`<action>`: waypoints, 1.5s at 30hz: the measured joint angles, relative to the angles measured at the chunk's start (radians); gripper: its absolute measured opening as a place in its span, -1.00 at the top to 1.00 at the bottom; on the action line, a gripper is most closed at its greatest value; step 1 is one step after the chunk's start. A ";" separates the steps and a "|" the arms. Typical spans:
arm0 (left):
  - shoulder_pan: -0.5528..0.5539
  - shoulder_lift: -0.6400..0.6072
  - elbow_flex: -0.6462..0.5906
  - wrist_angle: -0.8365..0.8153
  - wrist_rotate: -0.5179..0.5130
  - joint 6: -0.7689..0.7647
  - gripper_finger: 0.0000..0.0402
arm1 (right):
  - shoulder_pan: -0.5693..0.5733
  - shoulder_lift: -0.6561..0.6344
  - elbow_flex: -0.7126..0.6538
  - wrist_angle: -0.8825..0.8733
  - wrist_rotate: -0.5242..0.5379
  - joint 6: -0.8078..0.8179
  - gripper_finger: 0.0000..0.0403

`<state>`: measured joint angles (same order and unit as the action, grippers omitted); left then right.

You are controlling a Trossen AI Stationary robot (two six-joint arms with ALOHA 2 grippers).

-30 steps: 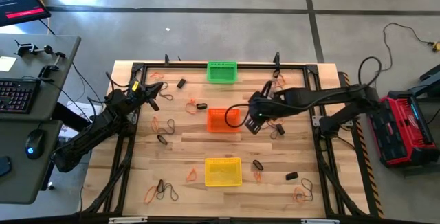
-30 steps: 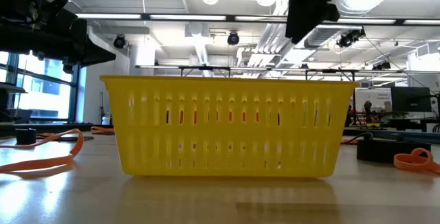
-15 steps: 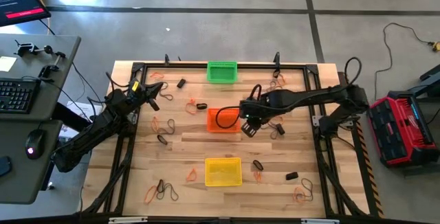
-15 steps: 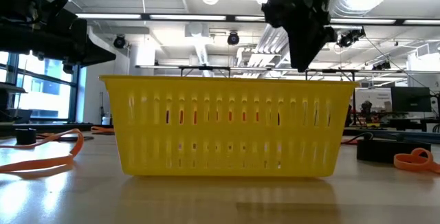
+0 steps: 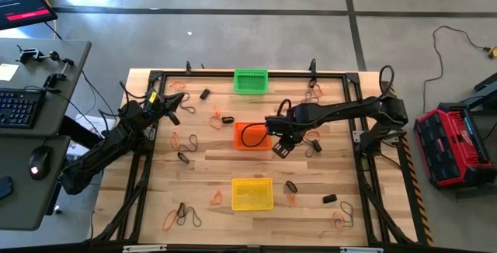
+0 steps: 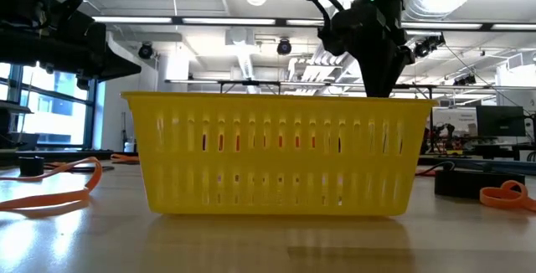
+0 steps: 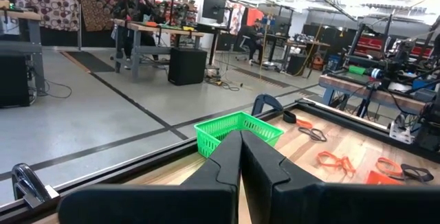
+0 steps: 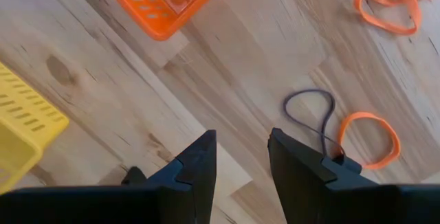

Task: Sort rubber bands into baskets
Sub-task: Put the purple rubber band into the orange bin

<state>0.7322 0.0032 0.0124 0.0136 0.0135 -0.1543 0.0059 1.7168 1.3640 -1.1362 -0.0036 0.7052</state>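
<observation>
High view shows the right gripper (image 5: 281, 150) reaching in over the middle of the table, just beside the near right corner of the orange basket (image 5: 250, 136). Its fingers (image 8: 199, 165) stand a little apart, and they hold nothing; between them only bare wood is seen. In the right wrist view a corner of the orange basket (image 8: 162, 4) and a corner of the yellow basket (image 8: 24, 124) are both visible, and a thin dark band (image 8: 313, 117) lies on the wood touching an orange band (image 8: 370, 140); another orange band (image 8: 392, 7) lies farther off.

The left gripper (image 5: 172, 105) waits at the left edge of the table, well apart from the baskets. Its fingers (image 7: 227, 165) are closed together, with nothing between them. In the left wrist view the green basket (image 7: 239, 129) stands ahead of it, near the table's far edge.

The three baskets stand in a row down the middle: the green basket (image 5: 251, 81) far, the orange one in the middle, the yellow basket (image 5: 252, 193) near. The rubber bands lie scattered on the table (image 5: 210, 164) on both sides of the baskets, for example a short thick black one (image 5: 330, 199) right of the yellow basket and thin orange ones (image 5: 169, 220) near the front left corner. In the low view the yellow basket (image 6: 276, 151) fills the middle, and the right gripper (image 6: 381, 64) hangs behind it.
</observation>
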 joint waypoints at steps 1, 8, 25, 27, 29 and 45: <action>0.000 0.000 0.000 0.000 0.000 0.000 1.00 | 0.000 0.000 0.000 -0.004 0.003 0.007 0.39; 0.000 0.000 0.000 0.000 0.000 0.000 1.00 | 0.000 0.000 -0.025 -0.046 0.009 0.028 0.22; 0.000 0.000 0.000 0.000 0.000 0.000 1.00 | -0.052 0.000 -0.252 0.056 -0.045 -0.070 0.04; 0.000 0.000 0.000 0.000 0.000 0.000 1.00 | -0.052 0.000 -0.281 0.068 -0.025 -0.077 0.04; 0.000 0.000 0.000 0.000 0.000 0.000 1.00 | -0.052 0.000 -0.309 0.079 -0.011 -0.077 0.04; 0.000 0.000 0.000 0.000 0.000 0.000 1.00 | -0.052 0.000 -0.405 0.120 0.067 -0.077 0.53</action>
<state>0.7326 0.0032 0.0124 0.0136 0.0136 -0.1540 -0.0463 1.7164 0.9592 -1.0160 0.0633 0.6281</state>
